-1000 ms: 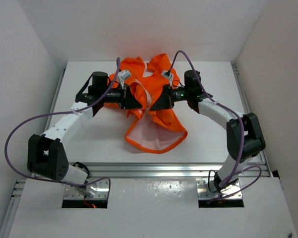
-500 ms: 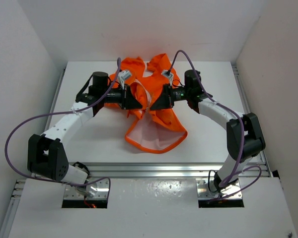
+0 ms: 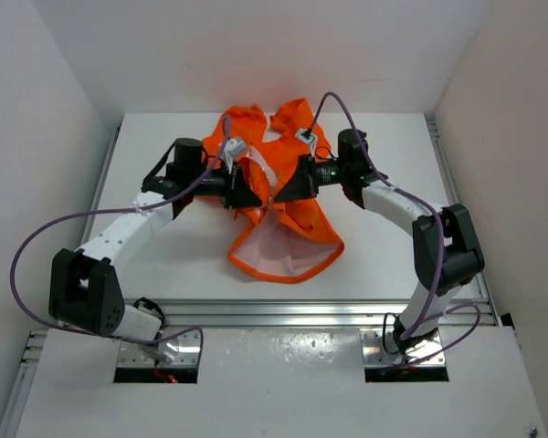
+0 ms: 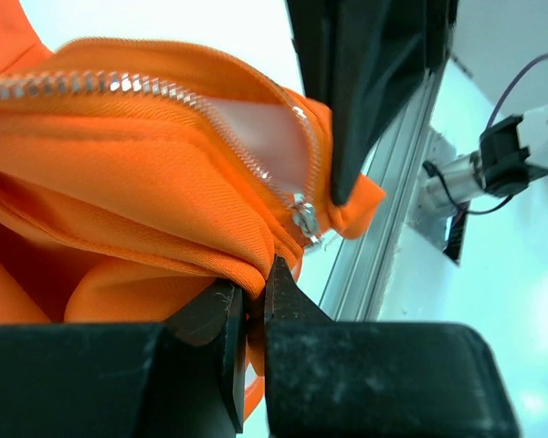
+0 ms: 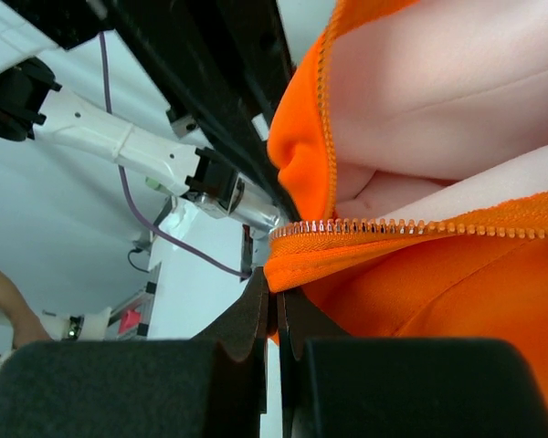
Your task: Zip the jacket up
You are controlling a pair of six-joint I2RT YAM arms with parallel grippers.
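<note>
The orange jacket (image 3: 297, 214) lies open on the white table, its pale lining showing at the near hem. My left gripper (image 3: 252, 189) is shut on the jacket's left front edge (image 4: 210, 237), just below the silver zipper teeth and the slider (image 4: 303, 219). My right gripper (image 3: 279, 192) is shut on the right front edge (image 5: 347, 260), just under its row of zipper teeth (image 5: 411, 225). The two grippers face each other a short way apart, with both edges lifted off the table.
The white table (image 3: 164, 265) has a metal rail (image 3: 283, 312) along its near edge. White walls stand close on the left, right and back. Purple cables loop from both arms.
My left arm has moved only slightly, carrying its jacket edge. The right gripper has shifted slightly left. The gap between the two edges has narrowed.
</note>
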